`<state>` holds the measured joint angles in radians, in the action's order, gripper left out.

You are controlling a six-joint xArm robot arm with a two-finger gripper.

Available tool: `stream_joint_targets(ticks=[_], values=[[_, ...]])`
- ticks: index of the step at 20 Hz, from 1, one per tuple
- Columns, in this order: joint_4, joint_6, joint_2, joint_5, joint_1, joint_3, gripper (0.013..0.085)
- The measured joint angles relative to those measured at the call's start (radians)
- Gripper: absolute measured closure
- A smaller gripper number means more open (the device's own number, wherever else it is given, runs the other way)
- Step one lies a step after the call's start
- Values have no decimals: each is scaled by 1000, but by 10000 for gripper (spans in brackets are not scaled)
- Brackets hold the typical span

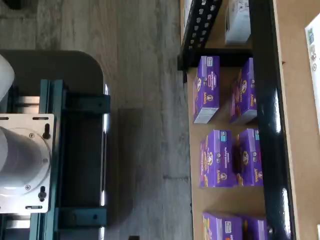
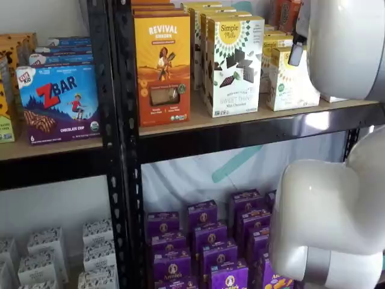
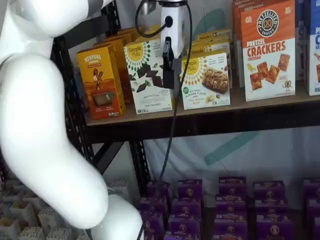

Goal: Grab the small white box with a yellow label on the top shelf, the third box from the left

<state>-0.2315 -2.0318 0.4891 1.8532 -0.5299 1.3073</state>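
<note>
The small white box (image 3: pixel 206 80), with a yellow sunburst logo and a pale food picture, stands on the top shelf (image 3: pixel 225 120). In a shelf view (image 2: pixel 287 81) my arm partly hides it. My gripper (image 3: pixel 168 75) hangs from the view's top edge in front of the shelf. Its black fingers sit at the small white box's left edge, between it and the taller white box with chocolate squares (image 3: pixel 149 75). The fingers show as one dark shape with no plain gap. A cable hangs beside them. The wrist view does not show the small white box.
An orange Revival box (image 3: pixel 100 82) stands left of the taller white box (image 2: pixel 233 63). A pretzel crackers box (image 3: pixel 267 50) is at the right. Purple boxes (image 1: pixel 215 155) fill the shelf below. My white arm (image 3: pixel 40 125) fills the left foreground. A black upright (image 2: pixel 120 150) divides the rack.
</note>
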Motion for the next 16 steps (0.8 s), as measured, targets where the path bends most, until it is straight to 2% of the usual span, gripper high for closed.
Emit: stream_joint_targets(ticks=[3, 7, 9, 12, 16], values=[[45, 17, 12, 14, 32, -9, 130], [36, 26, 62, -15, 39, -66, 130], [11, 19, 78, -38, 23, -84, 130], [-82, -9, 99, -107, -29, -112, 130], [-164, -30, 104, -203, -62, -130, 130]])
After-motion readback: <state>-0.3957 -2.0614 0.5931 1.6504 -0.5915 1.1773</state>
